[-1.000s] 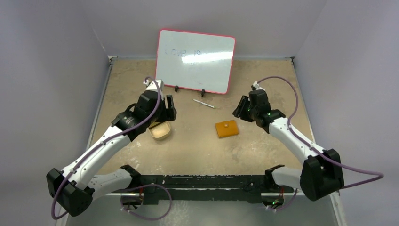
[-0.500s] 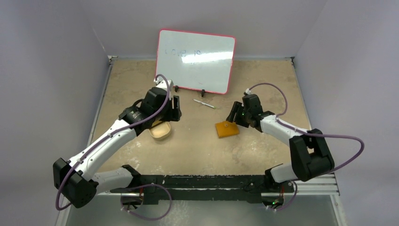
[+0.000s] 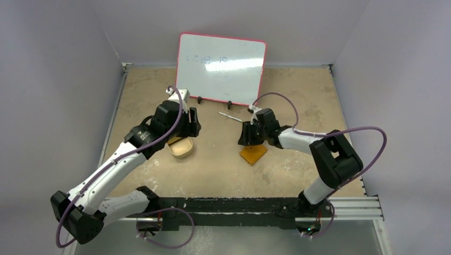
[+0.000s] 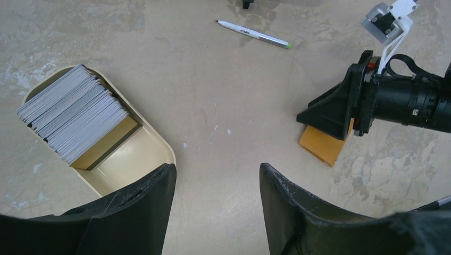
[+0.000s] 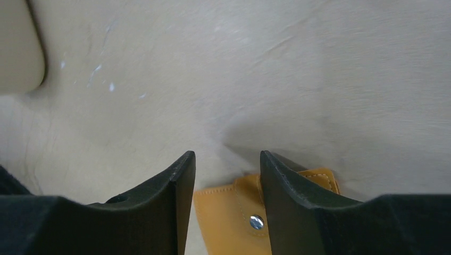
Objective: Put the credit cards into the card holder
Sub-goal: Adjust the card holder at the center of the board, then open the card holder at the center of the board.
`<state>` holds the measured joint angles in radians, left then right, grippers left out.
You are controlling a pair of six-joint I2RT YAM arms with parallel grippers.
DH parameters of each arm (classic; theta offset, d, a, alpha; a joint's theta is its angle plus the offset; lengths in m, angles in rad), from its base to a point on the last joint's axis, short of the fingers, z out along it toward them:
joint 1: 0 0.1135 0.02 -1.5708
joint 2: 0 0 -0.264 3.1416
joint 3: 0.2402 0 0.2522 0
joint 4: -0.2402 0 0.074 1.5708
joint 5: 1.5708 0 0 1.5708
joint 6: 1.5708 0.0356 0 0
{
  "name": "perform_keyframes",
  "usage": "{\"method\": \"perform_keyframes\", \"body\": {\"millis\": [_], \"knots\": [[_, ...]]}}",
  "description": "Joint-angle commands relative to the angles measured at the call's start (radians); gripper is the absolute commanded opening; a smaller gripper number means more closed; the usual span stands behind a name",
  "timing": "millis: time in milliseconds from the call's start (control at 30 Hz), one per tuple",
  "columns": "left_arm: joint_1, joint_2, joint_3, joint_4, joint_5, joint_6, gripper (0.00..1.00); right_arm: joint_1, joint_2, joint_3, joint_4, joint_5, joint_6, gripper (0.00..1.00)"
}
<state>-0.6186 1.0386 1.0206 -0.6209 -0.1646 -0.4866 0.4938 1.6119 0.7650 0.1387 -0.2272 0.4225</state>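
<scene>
The card holder (image 3: pixel 253 154) was lying shut on the table (image 3: pixel 303 95), roughly in the middle and a bit toward the right, snap side up. The right tool (image 5: pixel 227 159) was down low over the holder's far end, fingers spread, and you could see the orange leather and the little snap in the gap between them. I couldn't tell if the fingers were actually touching it, but they weren't pinching it.

The credit cards (image 4: pixel 74 119) were packed on edge in one end of a tan oval dish (image 4: pixel 143 159), over on the left and well apart from the holder. The left tool (image 4: pixel 217 170) hung above the table just beside that dish, fingers spread too, with nothing between them.

A pen (image 4: pixel 254 34) lay farther back, near the foot of a whiteboard (image 3: pixel 220 69) propped up at the back.
</scene>
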Motion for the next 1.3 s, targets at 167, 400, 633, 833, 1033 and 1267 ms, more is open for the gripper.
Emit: {"method": "perform_keyframes", "body": {"millis": [167, 400, 633, 833, 1033, 1267], "knots": [[-0.006, -0.024, -0.008, 0.008, -0.023, -0.027, 0.56, 0.166, 0.015, 0.044, 0.06, -0.164, 0.054, 0.46], [-0.054, 0.034, 0.009, 0.03, -0.032, -0.086, 0.52, 0.153, -0.136, 0.069, -0.14, 0.007, 0.145, 0.46], [-0.187, 0.151, 0.07, 0.069, -0.136, -0.137, 0.49, 0.1, -0.341, 0.028, -0.318, 0.197, 0.372, 0.43], [-0.26, 0.325, 0.151, 0.138, -0.152, -0.167, 0.44, -0.081, -0.498, -0.136, -0.303, 0.211, 0.361, 0.43], [-0.349, 0.527, 0.288, 0.157, -0.176, -0.164, 0.41, -0.196, -0.476, -0.185, -0.269, 0.138, 0.293, 0.39], [-0.416, 0.736, 0.367, 0.201, -0.191, -0.155, 0.37, -0.211, -0.42, -0.232, -0.217, 0.099, 0.292, 0.36]]}}
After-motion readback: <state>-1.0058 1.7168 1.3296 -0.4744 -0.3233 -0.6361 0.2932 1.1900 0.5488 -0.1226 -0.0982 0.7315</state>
